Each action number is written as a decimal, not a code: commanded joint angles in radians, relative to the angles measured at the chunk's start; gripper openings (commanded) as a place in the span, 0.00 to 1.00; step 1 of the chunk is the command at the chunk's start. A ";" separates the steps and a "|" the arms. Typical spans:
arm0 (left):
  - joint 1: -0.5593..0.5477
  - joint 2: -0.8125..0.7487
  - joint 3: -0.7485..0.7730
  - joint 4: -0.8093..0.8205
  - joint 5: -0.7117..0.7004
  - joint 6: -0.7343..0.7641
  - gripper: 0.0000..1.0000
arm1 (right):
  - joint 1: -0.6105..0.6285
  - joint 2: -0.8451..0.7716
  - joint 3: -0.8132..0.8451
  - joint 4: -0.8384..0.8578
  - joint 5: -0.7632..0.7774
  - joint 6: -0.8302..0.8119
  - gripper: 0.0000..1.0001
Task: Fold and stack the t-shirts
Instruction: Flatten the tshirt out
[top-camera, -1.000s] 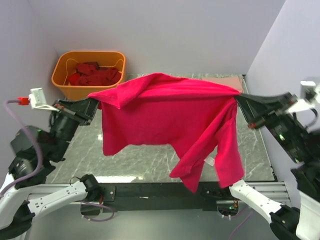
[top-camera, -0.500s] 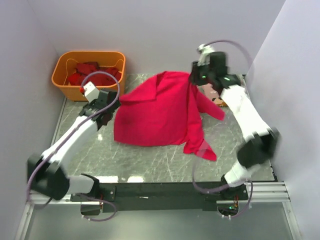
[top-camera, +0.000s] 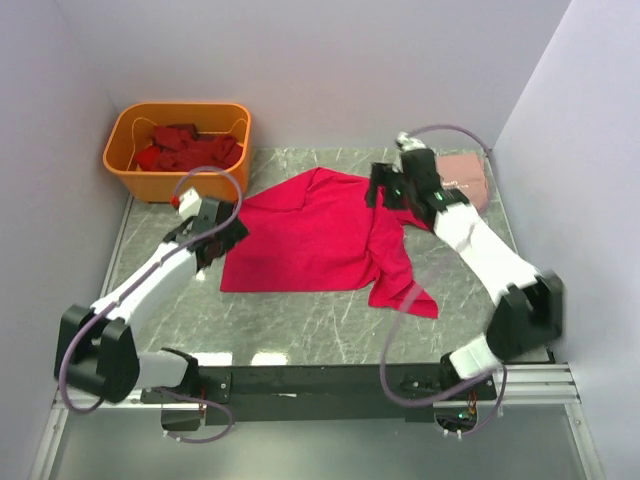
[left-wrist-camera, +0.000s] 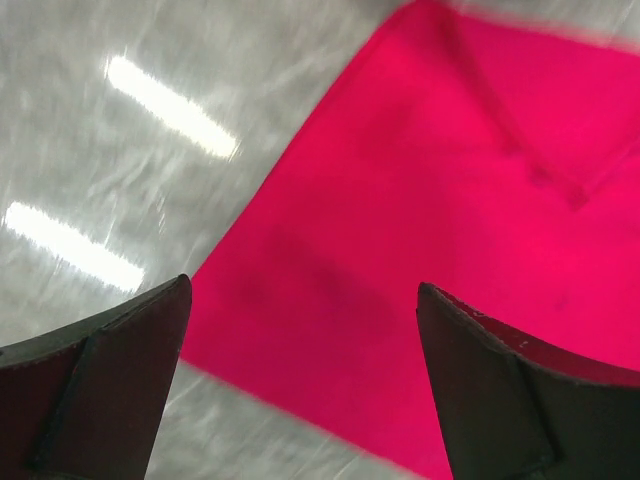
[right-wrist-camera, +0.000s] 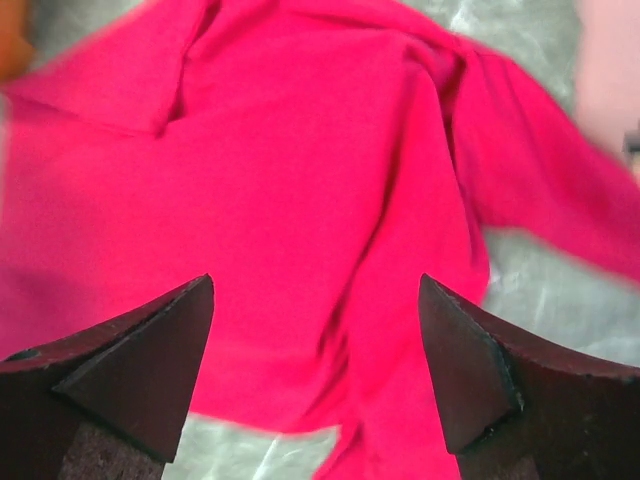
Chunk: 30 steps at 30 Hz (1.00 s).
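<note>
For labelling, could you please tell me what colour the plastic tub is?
The rectangular plastic tub is orange, clearest in the top view.

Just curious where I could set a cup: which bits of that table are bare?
Bare: the near strip between the crimson t-shirt and the arm bases; the far strip between the orange tub and the salmon t-shirt. The middle is crowded with cloth.

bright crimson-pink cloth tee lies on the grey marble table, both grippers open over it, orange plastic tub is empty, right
Not empty: the top external view shows the orange plastic tub holding dark red cloth tees. The rest holds: left gripper and right gripper are open over the bright crimson-pink cloth tee.
</note>
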<state>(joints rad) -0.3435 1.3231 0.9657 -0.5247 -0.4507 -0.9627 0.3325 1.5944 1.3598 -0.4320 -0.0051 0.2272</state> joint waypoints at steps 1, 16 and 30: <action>0.003 -0.114 -0.122 0.041 0.110 -0.021 1.00 | -0.009 -0.204 -0.218 0.177 0.083 0.214 0.89; -0.003 -0.242 -0.406 0.054 0.132 -0.160 0.99 | -0.015 -0.580 -0.722 0.193 -0.018 0.376 0.90; 0.000 0.001 -0.352 0.092 0.087 -0.240 0.67 | -0.015 -0.700 -0.752 0.108 0.053 0.370 0.90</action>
<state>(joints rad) -0.3454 1.2850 0.6029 -0.4450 -0.3420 -1.1671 0.3218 0.9218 0.6182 -0.3000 0.0109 0.5949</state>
